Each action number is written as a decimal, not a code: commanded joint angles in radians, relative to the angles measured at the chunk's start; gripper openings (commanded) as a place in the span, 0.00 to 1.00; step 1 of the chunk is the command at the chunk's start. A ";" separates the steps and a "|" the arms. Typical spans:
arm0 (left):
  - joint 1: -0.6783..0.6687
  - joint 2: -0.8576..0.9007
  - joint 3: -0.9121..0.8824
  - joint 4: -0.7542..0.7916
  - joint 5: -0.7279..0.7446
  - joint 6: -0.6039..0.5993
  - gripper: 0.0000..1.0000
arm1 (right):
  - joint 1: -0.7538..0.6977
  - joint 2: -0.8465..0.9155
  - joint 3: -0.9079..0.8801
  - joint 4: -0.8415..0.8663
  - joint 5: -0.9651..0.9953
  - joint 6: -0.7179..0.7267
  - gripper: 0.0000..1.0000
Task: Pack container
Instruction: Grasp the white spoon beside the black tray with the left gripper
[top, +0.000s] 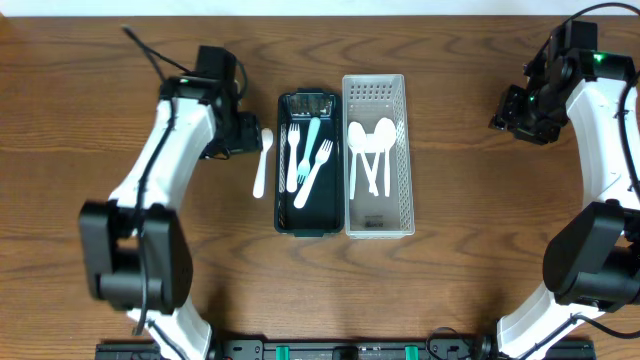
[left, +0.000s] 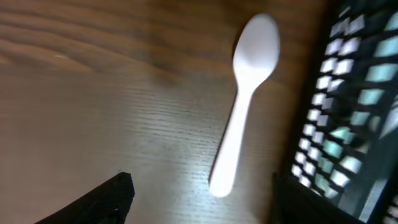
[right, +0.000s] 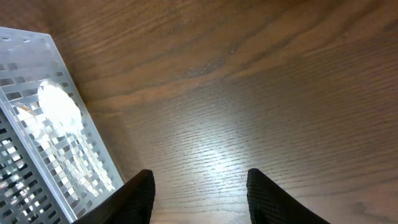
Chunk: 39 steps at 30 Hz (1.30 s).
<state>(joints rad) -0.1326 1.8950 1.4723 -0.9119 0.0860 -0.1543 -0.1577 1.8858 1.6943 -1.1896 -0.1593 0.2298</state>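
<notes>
While the spoon (left: 239, 118) lies beside the black bin (left: 348, 124), left fingers (left: 115, 196) gape.

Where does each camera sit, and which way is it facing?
Overhead: above the table, facing straight down on black tray, white basket, left arm, right arm.
Left wrist: on the left arm, facing down at the white spoon beside the tray; open left gripper at bottom.
Right wrist: facing down at the table and the basket's corner; open right gripper at bottom.
Shared: overhead and left wrist both show the spoon.
</notes>
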 joint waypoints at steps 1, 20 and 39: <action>-0.003 0.076 0.017 0.002 -0.012 0.061 0.74 | 0.002 0.002 0.011 -0.005 0.006 0.001 0.50; -0.061 0.197 0.017 0.101 -0.012 0.177 0.67 | 0.002 0.002 0.011 -0.011 0.006 0.001 0.50; -0.064 0.219 0.017 0.309 -0.020 0.203 0.62 | 0.002 0.002 0.011 -0.015 0.006 0.001 0.50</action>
<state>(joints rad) -0.1982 2.0785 1.4723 -0.6113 0.0746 0.0338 -0.1577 1.8858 1.6943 -1.2041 -0.1593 0.2298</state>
